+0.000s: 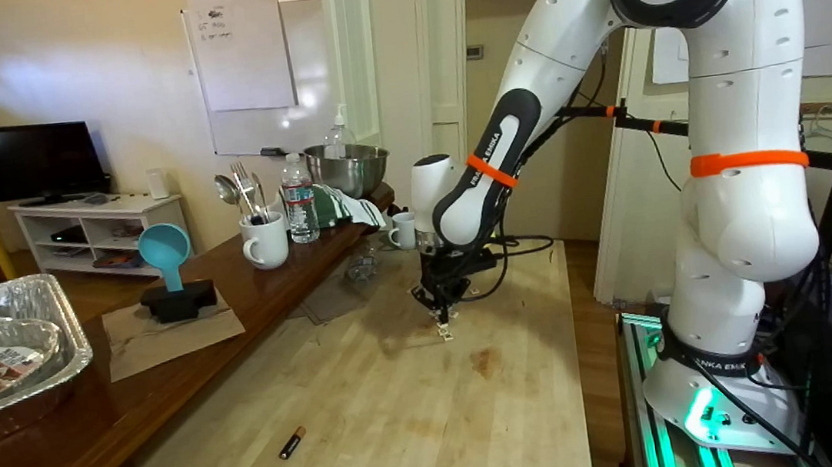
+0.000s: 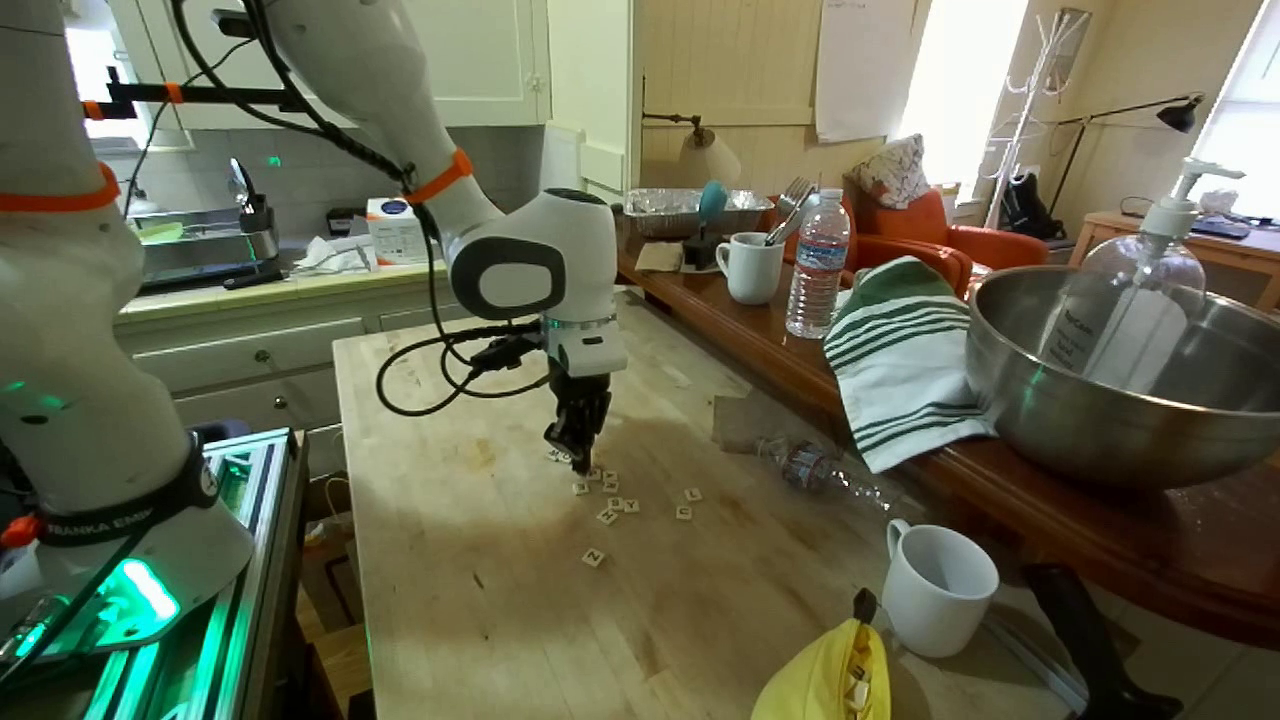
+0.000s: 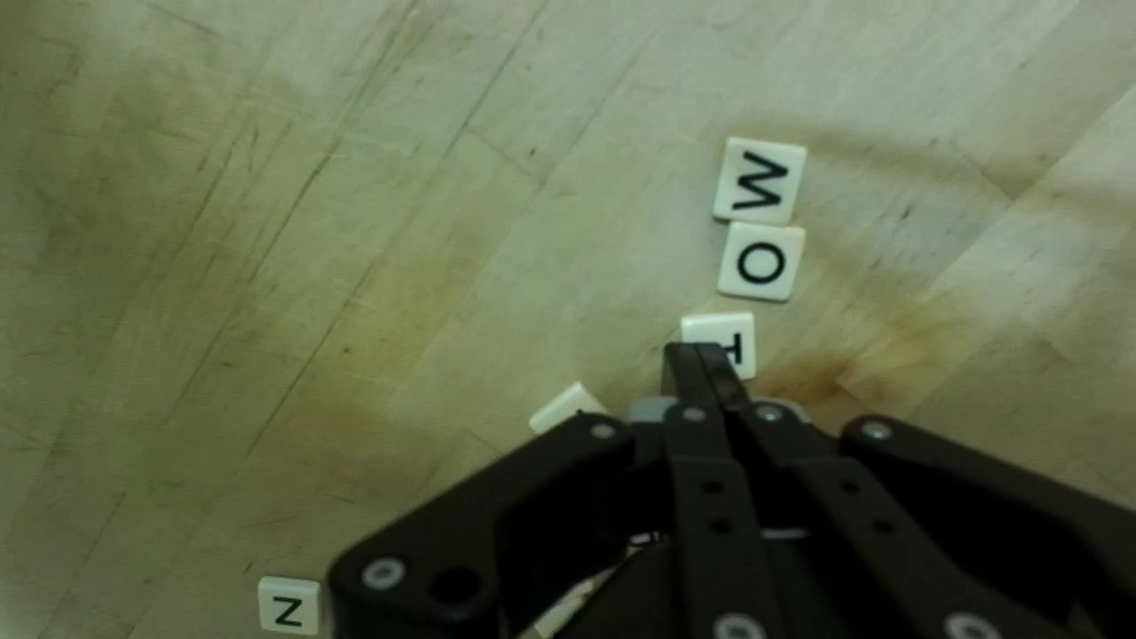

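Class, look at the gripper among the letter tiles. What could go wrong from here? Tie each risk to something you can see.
1. In the wrist view, the shut gripper overlaps a partly hidden tile; a slip might shove it against the nearby O tile.
2. The gripper blocks part of that tile from view, so placement may be misjudged.
3. A sideways move could knock the slanted tile close by.

Letter tiles (image 3: 761, 262): off-white, black letters
Gripper (image 3: 697, 352): pretty much all black
Arm (image 1: 746, 98): white, dark trim
Arm bands (image 1: 749, 161): loud orange
Towel (image 2: 895, 375): white w/ green stripes
Pouch (image 2: 815, 685): straight-up yellow
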Controlling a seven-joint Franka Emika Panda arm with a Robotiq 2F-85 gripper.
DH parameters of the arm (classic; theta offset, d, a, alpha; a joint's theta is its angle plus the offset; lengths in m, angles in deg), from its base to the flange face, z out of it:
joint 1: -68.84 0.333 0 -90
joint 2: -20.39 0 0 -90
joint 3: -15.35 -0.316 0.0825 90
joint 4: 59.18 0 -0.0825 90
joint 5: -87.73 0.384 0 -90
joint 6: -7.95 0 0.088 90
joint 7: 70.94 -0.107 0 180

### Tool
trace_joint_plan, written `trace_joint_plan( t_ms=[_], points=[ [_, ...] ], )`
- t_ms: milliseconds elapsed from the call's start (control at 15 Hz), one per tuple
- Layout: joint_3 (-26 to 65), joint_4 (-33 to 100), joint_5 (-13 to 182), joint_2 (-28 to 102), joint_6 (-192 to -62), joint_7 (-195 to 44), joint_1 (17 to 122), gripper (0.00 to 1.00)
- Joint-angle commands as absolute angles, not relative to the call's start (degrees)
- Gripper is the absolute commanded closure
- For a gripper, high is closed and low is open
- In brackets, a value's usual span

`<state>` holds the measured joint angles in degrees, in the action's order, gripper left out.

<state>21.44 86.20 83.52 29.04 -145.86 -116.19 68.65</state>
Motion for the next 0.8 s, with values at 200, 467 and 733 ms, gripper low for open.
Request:
trace_joint_plan(
  t_ms=[200,467,733],
  points=[
    [20.8,85.3,86.8,31.9,-144.6,-118.2,69.8,1.0],
    [20.8,85.4,87.4,31.8,-144.3,-119.0,69.8,1.0],
    [20.7,85.5,88.7,31.8,-144.2,-119.5,69.6,1.0]
  ],
)
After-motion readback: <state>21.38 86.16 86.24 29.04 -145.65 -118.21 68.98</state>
